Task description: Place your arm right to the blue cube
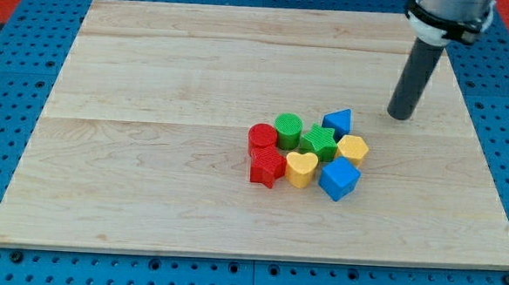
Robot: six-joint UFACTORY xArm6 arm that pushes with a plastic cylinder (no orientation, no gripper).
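Observation:
The blue cube (339,178) sits at the lower right of a tight cluster of blocks near the board's middle. My tip (400,115) rests on the board up and to the right of the cluster, well above the blue cube and to its right. It touches no block. A blue triangular block (338,122) is the block nearest the tip, to the tip's left.
The cluster also holds a red cylinder (261,137), a red star (267,167), a green cylinder (288,127), a green star (318,142), a yellow heart (301,168) and a yellow hexagon (352,149). The wooden board (151,111) lies on a blue pegboard.

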